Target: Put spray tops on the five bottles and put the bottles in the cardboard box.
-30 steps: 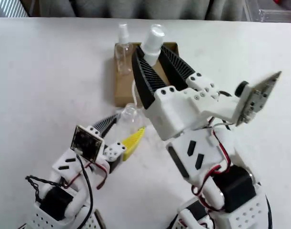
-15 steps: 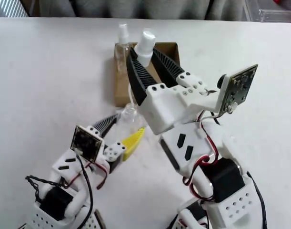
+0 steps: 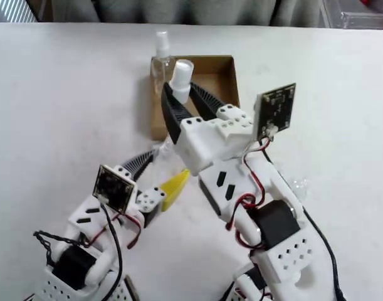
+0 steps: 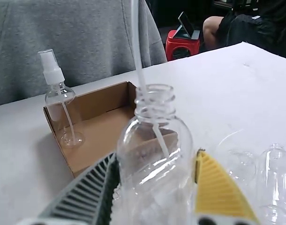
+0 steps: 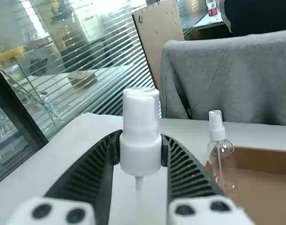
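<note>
Now the right fingers [image 5: 89,171] clench a spray top [image 5: 140,129] over the open bottle [image 4: 154,140] grasped by the left fingers [image 4: 220,190], its tube entering the neck. A capped bottle [image 3: 161,63] stands in the cardboard box [image 3: 219,75] toward the table's [image 3: 66,94] far edge.

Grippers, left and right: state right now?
Left gripper: closed, holding an uncapped bottle.
Right gripper: closed, holding a spray top.
</note>
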{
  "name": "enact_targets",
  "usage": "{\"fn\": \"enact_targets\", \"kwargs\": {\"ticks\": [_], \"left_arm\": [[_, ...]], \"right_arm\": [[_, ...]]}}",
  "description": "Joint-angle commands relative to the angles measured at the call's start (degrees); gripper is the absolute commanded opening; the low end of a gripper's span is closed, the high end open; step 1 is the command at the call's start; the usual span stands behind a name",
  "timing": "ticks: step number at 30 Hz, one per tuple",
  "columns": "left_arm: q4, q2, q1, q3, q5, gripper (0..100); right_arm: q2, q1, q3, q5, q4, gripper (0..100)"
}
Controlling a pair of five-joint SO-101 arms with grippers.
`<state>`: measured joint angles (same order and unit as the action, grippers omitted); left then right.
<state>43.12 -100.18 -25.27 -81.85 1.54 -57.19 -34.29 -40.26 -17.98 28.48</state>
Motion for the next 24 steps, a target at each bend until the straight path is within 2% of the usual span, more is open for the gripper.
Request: {"fn": "enact_targets", "kwargs": {"ticks": [1,13,24], "left_arm": [[-1.76,-0.84,-0.22,0.53,-0.44,16],[-1.76,-0.84,-0.22,0.53,-0.44,16],[-1.76,-0.84,-0.22,0.53,-0.44,16]], "right_arm": [[-0.31,-0.04,-1.05,0.0,-0.66,1.6],[-0.31,-0.48,-1.93,-0.09,12.09,1.6],[-2.15,-1.19,-1.49,-0.18,17.8,1.7]]}}
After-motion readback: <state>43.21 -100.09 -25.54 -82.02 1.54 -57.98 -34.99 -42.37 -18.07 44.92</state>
